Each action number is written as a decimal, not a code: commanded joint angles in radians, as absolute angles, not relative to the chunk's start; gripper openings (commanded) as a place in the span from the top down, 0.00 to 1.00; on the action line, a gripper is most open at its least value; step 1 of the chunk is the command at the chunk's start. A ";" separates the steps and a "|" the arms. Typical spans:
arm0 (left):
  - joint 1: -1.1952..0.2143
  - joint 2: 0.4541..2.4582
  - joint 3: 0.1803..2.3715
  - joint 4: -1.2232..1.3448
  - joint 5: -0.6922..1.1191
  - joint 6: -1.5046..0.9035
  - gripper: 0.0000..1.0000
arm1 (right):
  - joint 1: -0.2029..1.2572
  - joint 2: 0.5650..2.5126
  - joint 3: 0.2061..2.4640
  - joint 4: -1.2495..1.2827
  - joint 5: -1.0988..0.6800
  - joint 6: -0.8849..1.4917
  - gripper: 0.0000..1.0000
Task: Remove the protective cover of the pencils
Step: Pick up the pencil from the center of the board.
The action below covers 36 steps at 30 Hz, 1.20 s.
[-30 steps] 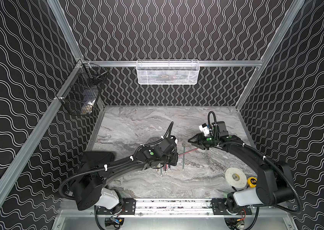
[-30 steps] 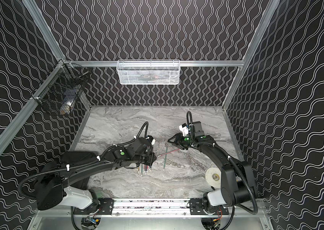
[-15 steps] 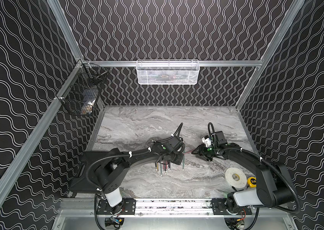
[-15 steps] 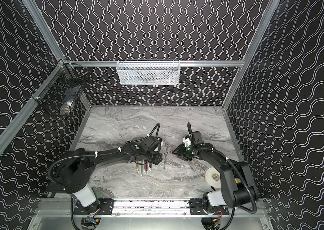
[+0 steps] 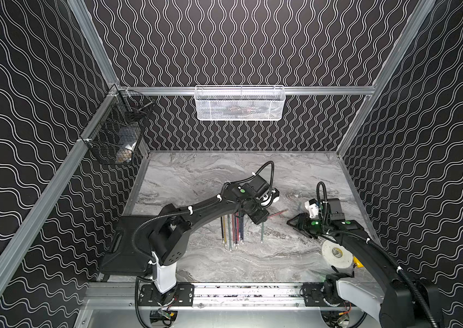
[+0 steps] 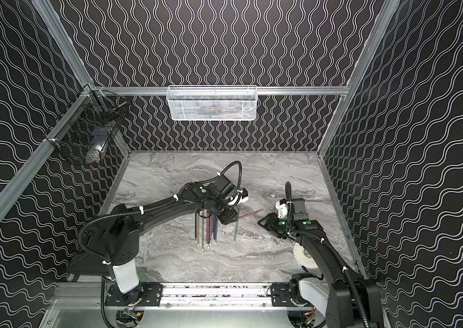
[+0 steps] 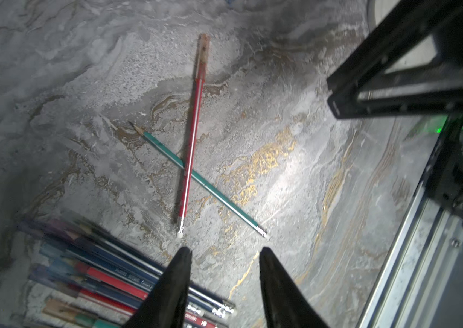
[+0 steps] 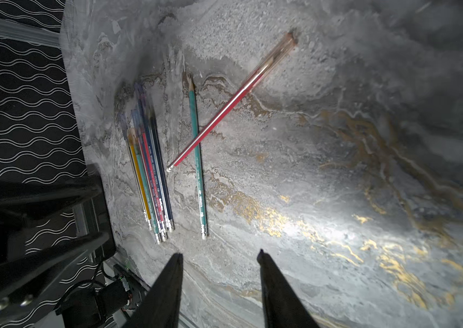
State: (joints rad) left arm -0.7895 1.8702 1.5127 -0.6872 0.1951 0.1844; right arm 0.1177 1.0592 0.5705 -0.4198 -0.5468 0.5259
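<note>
Several coloured pencils lie bundled side by side on the marble table. A green pencil with a bare sharpened tip lies apart from them. A red pencil lies across it, and a translucent protective cover sits on its far end. My left gripper is open and empty, just short of the red pencil's eraser end and beside the bundle. My right gripper is open and empty, right of the red pencil's covered end.
A white tape roll and a small yellow item sit near the right arm's base. A black pad lies at the left front. A white mesh basket hangs on the back wall, and a black wire basket on the left wall.
My left gripper has opened and swung to the right over the pencils. The red pencil now lies on the table across the green one. The right gripper has drawn back to the right.
</note>
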 commanded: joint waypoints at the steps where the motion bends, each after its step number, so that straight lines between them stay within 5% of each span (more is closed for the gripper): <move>1: -0.786 1.928 1.550 -0.811 0.113 0.477 0.55 | 0.118 1.034 0.564 -0.432 -0.577 0.513 0.55; 4: -0.778 2.031 1.633 -0.892 0.093 0.555 0.61 | 0.117 1.043 0.562 -0.424 -0.590 0.509 0.55; 25: -0.797 2.165 1.638 -0.779 0.033 0.535 0.58 | 0.099 1.034 0.550 -0.405 -0.618 0.511 0.55; 36: -0.789 2.206 1.661 -0.810 0.030 0.519 0.83 | 0.095 1.031 0.550 -0.407 -0.620 0.511 0.55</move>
State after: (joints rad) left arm -0.7944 2.1830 1.6577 -0.8005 0.0467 0.5140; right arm 0.0956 1.0325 0.5495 -0.4156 -0.6117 0.5156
